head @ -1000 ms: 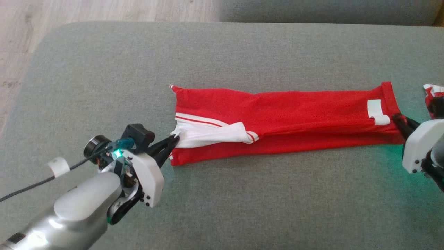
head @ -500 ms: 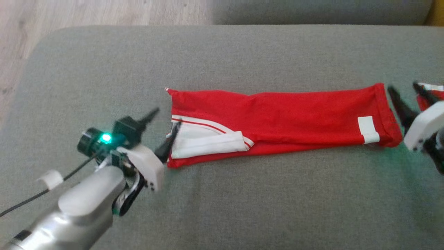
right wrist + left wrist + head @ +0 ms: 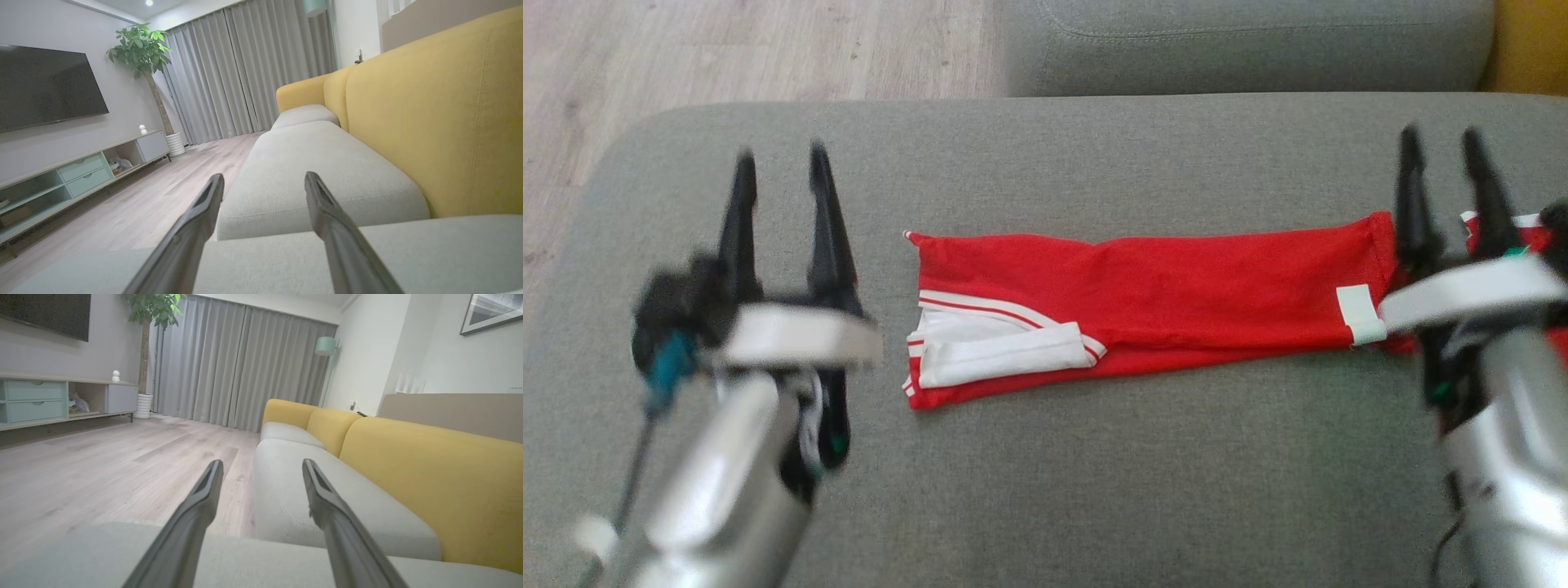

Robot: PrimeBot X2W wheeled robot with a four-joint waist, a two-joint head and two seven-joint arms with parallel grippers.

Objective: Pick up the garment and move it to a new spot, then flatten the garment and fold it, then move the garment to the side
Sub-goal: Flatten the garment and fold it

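Note:
The garment point(image 3: 1143, 306) is red with white stripes and white trim, folded into a long narrow band across the grey cushion point(image 3: 1045, 490). A white label sits near its right end. My left gripper point(image 3: 780, 163) stands open to the left of the garment, fingers pointing away, nothing between them. At the garment's right end my right gripper point(image 3: 1444, 143) is open too, and its housing overlaps the hem. Both wrist views look out along open fingers, left gripper point(image 3: 261, 467) and right gripper point(image 3: 263, 179), over the sofa into the room.
A second grey seat cushion point(image 3: 1241, 49) lies beyond this one, with wooden floor point(image 3: 727, 57) at the far left. Another red and white piece point(image 3: 1531, 237) shows behind my right gripper. A yellow backrest point(image 3: 433, 106) runs along the right side.
Both grippers have let go of the garment's ends, opened, and swung up to point away. The garment has settled flat. The head camera has tilted, shifting the whole picture down.

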